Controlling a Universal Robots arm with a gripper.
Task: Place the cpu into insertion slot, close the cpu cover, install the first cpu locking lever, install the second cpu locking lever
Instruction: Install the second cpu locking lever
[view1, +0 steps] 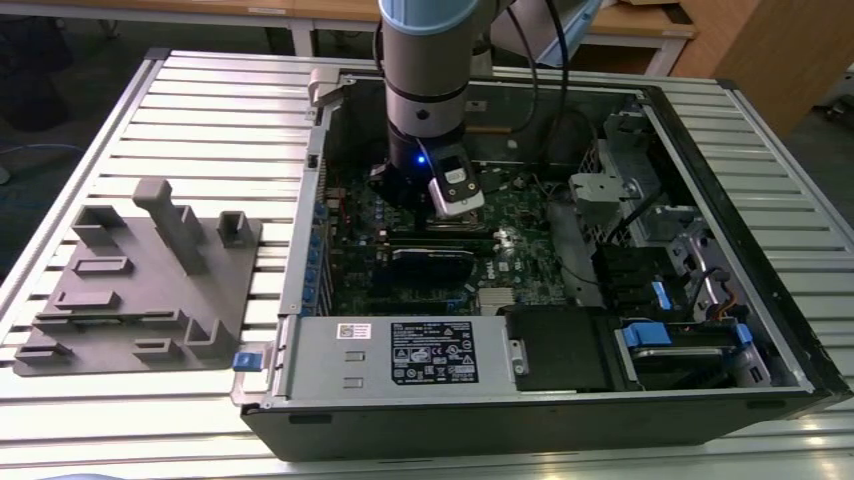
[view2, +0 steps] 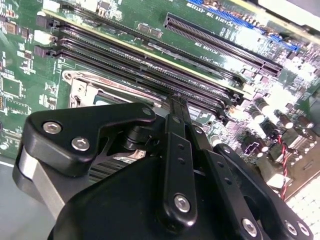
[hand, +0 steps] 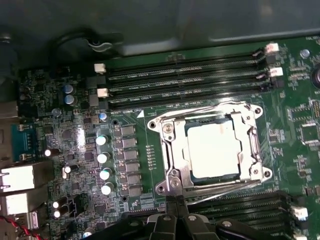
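Observation:
The cpu lies flat in the insertion slot on the green motherboard, its silver-grey top showing through the window of the cpu cover. The cover is down over the chip. Thin metal levers run along two opposite sides of the socket; whether they are hooked I cannot tell. My gripper is shut, its black fingers pressed together just off one socket corner. In the second wrist view the closed fingertips point at the socket's rim. In the exterior view my gripper reaches down into the open computer case.
Long black memory slots flank the socket, with capacitors beside it. The case walls enclose the board. A power supply sits at the front, with drive cages and cables on the exterior view's right. A grey fixture lies outside the case.

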